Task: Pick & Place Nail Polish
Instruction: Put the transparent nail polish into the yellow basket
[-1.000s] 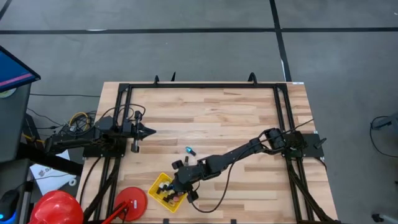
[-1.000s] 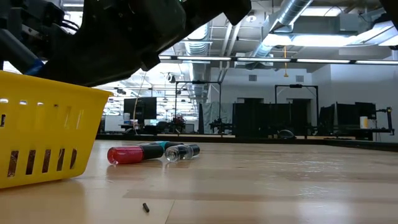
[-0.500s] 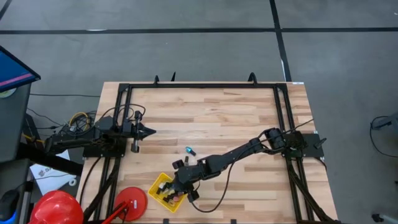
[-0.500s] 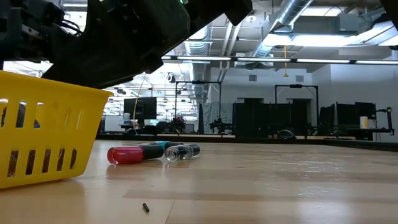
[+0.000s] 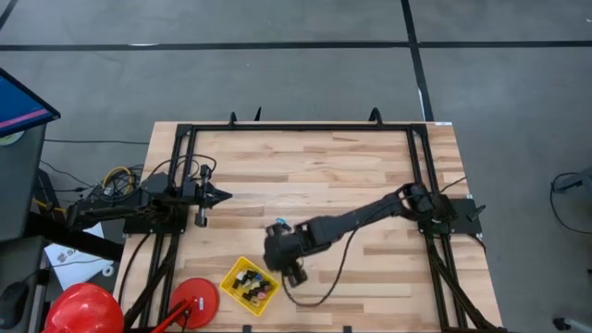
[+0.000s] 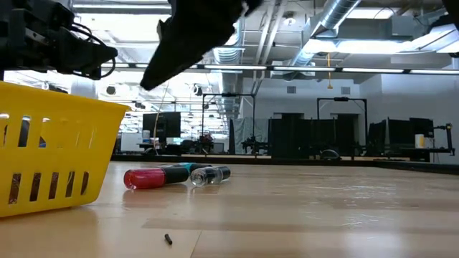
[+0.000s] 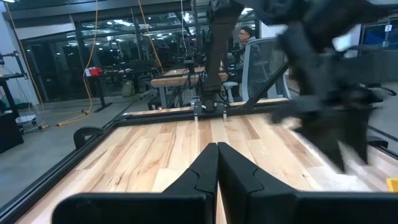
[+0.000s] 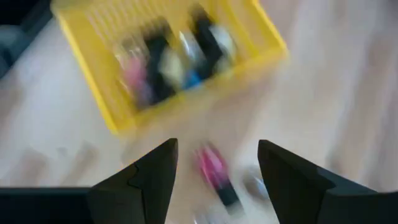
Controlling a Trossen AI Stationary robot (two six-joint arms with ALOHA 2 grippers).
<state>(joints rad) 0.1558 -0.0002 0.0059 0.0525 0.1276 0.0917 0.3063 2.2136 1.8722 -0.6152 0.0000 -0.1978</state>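
Your right claw [image 8: 214, 165], spread empty near the counter's front edge, should pinch the small, light, probably slippery red glass nail polish bottle [image 6: 147, 178] across its body.

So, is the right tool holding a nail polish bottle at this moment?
No, in the right wrist view the right tool stands open and empty, with a pink bottle lying on the table below it.

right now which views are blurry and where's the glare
Right wrist view: motion-smeared, the yellow basket and a pink bottle soft. Left wrist view: the right arm is streaked. Low view: bright ceiling lights wash out the top, and the bottles on the table are sharp. High view: even, clear.
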